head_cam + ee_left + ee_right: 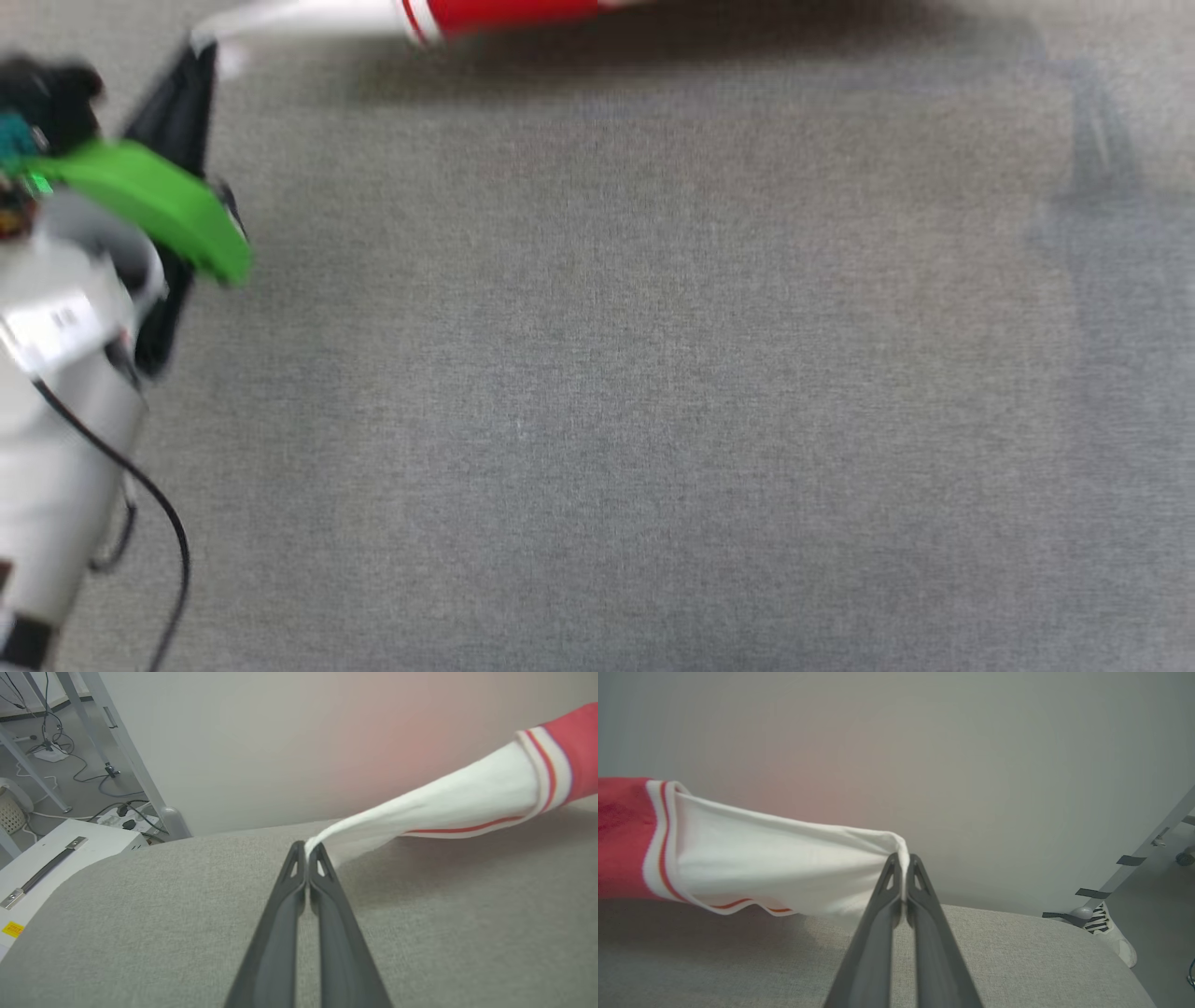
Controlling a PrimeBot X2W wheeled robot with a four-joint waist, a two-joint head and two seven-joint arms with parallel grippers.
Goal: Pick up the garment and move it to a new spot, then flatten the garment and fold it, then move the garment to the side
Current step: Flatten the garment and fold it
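The garment is held taut above the grey cloth-covered table, at the top edge of the head view. It is red, with white sleeves and red-and-white striped trim. My left gripper is shut on the tip of one white sleeve, and the garment runs off to the right of that view. In the head view the left gripper is at the upper left. My right gripper is shut on the tip of the other white sleeve, with the red body to its left.
Beyond the table's left end are metal frame legs, floor cables and a white box with a handle. Past the right end I see a taped metal leg and a shoe. A pale wall stands behind the table.
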